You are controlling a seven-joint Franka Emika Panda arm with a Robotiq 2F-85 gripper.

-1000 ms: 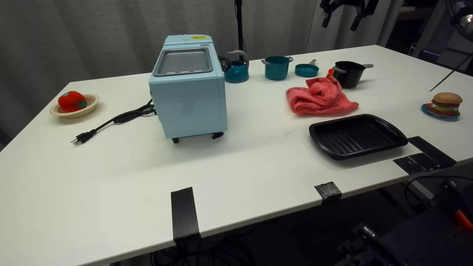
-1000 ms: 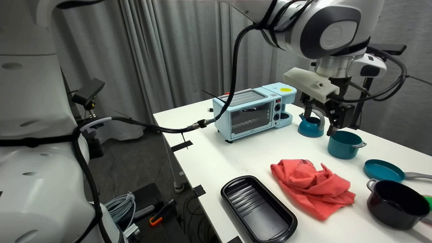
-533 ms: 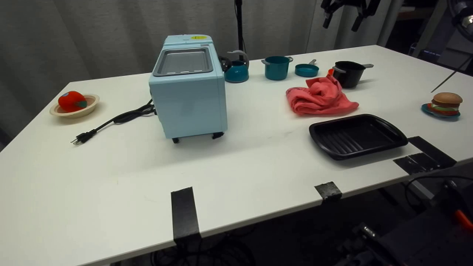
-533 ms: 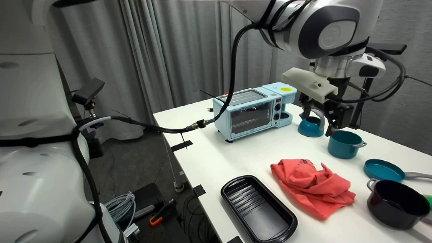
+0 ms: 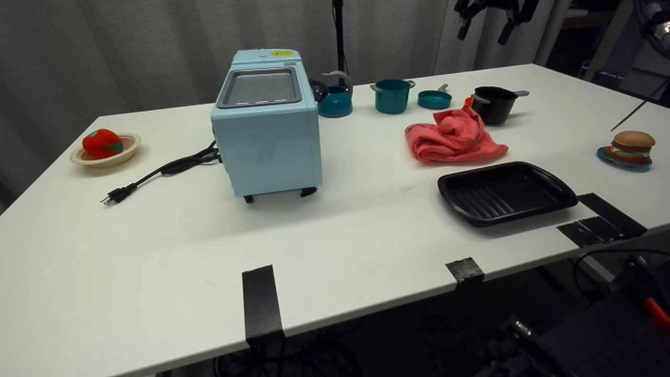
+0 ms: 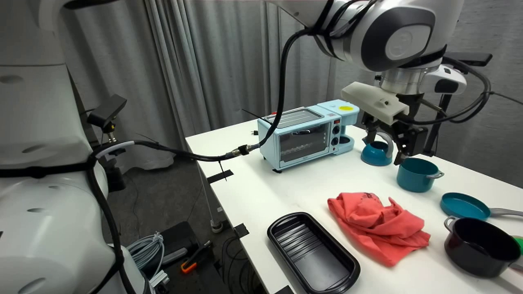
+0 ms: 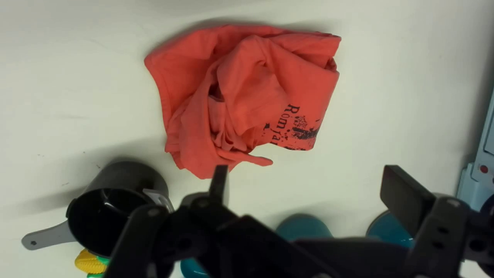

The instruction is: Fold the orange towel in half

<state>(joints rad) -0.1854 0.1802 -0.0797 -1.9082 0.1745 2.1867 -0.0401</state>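
Over the table (image 6: pixel 294 190), one claw (image 7: pixel 303 185) hangs, jaws wide; in the wrist view, one rumpled orange towel (image 7: pixel 247 96) lies at the claw's eleven o'clock, one black pot (image 7: pixel 129 175) at nine, one blue oven (image 7: pixel 485 160) at three.

In an exterior view, the top edge cuts off the upper part of the gripper (image 5: pixel 483 37). The arm (image 6: pixel 402 36) above it is likewise cut at the top edge. In the wrist view, the gripper covers part of the teal pot (image 7: pixel 304 226), the kettle (image 7: pixel 388 229) and the pan (image 7: pixel 192 269). To its right, the edge cuts off the oven (image 7: pixel 478 181). To its left, the black pot (image 7: pixel 131 175) hides part of the corn (image 7: pixel 88 263). Ahead of it, folds conceal the layering of the towel (image 7: pixel 251 77), and the end of the lettering (image 7: pixel 283 122) cannot be read. Below the gripper in an exterior view, a red item (image 5: pixel 468 102) is too small to identify.
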